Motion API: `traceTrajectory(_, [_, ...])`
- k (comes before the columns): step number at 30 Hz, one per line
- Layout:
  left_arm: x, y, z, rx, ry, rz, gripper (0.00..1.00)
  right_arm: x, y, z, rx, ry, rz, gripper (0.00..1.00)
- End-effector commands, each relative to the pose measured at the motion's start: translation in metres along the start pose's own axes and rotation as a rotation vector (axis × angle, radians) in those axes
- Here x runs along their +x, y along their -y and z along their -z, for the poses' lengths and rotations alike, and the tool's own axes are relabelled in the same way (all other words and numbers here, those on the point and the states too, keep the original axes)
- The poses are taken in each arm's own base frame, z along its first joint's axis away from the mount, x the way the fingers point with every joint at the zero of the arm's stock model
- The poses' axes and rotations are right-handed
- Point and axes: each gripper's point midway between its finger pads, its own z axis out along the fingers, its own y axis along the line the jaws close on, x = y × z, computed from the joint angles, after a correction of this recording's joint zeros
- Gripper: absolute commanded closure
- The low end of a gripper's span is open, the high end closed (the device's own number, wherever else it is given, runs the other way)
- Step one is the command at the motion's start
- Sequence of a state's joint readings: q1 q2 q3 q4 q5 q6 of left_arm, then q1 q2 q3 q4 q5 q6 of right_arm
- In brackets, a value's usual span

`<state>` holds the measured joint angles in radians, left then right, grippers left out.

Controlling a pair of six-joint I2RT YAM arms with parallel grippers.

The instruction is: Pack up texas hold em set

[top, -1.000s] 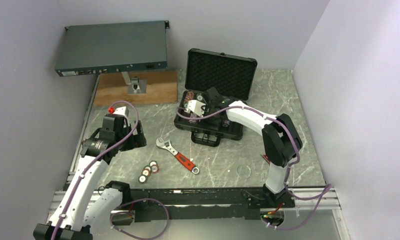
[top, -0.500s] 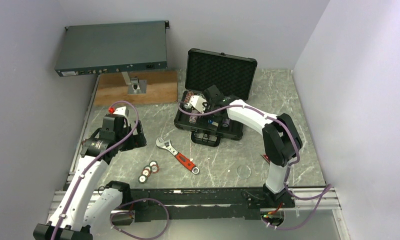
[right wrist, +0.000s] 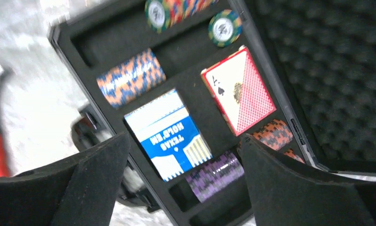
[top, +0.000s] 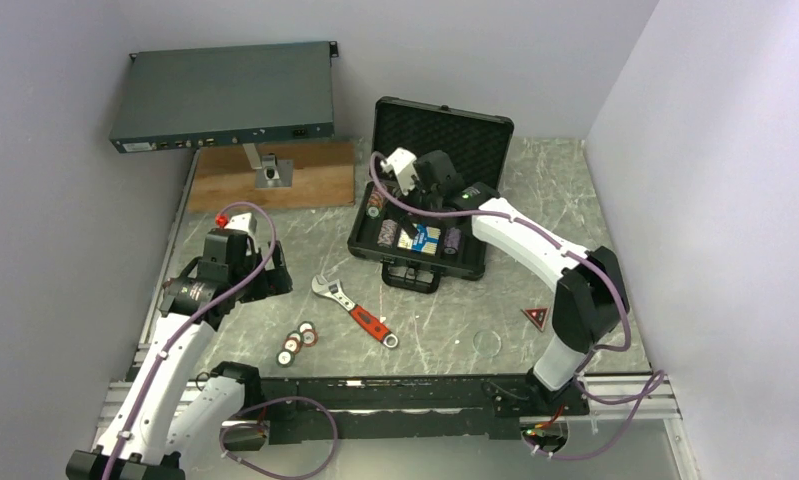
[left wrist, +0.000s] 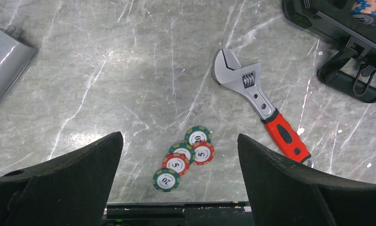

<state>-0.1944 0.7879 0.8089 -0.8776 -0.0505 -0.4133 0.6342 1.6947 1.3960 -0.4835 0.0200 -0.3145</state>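
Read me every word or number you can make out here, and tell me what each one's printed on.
"20": green-edged chip on the table.
"5": red chip beside it.
"5": second red chip.
"TEXAS HOLD'EM": blue card deck in the case.
Too blurred or covered: other loose chips, red deck.

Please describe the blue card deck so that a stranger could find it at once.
Find the open black case, its lid upright. In its foam tray, the blue deck sits beside the red deck. Only it is blue and white.

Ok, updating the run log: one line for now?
right gripper: open, above case | left gripper: open, empty | loose chips: on table
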Motion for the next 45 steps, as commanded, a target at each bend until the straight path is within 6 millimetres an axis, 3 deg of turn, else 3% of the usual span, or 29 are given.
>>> traceTrajectory(1, [-0.015, 0.005, 0.008, 0.015, 0.057, 0.012, 0.01, -0.044, 0.023, 0.014, 0.148, 0.172, -0.351, 0.25])
traceTrajectory(3, [-0.015, 0.004, 0.009, 0.012, 0.058, 0.014, 0.01, -0.039, 0.037, 0.011, 0.234, 0.151, -0.477, 0.46])
traceTrajectory(9, [-0.015, 0.005, 0.008, 0.013, 0.054, 0.014, 0.01, -0.022, 0.05, -0.007, 0.317, 0.1, -0.726, 0.79])
traceTrajectory(15, [-0.014, 0.005, 0.007, 0.011, 0.05, 0.013, 0.01, 0.009, 0.057, -0.029, 0.333, 0.018, -0.893, 0.91])
traceTrajectory(20, [-0.014, 0.005, 0.007, 0.012, 0.05, 0.013, 0.01, 0.037, 0.036, -0.05, 0.283, -0.074, -0.938, 0.94])
traceTrajectory(28, [-0.015, 0.005, 0.009, 0.014, 0.062, 0.015, 0.01, 0.098, -0.016, -0.057, 0.216, -0.227, -1.01, 0.97])
traceTrajectory(36, [-0.016, 0.006, 0.009, 0.021, 0.06, 0.011, 0.01, 0.118, -0.042, -0.049, 0.247, -0.277, -0.903, 0.96])
traceTrajectory(39, [-0.015, 0.006, 0.009, 0.022, 0.059, 0.009, 0.01, 0.121, -0.041, -0.046, 0.308, -0.306, -0.826, 0.87])
traceTrajectory(41, [-0.015, 0.006, 0.009, 0.02, 0.059, 0.009, 0.01, 0.12, -0.036, -0.041, 0.348, -0.307, -0.806, 0.73])
traceTrajectory(43, [-0.016, 0.006, 0.009, 0.021, 0.06, 0.01, 0.01, 0.11, -0.03, -0.032, 0.377, -0.273, -0.787, 0.59])
traceTrajectory(45, [-0.015, 0.006, 0.009, 0.023, 0.058, 0.009, 0.01, 0.095, -0.022, -0.022, 0.397, -0.225, -0.762, 0.52])
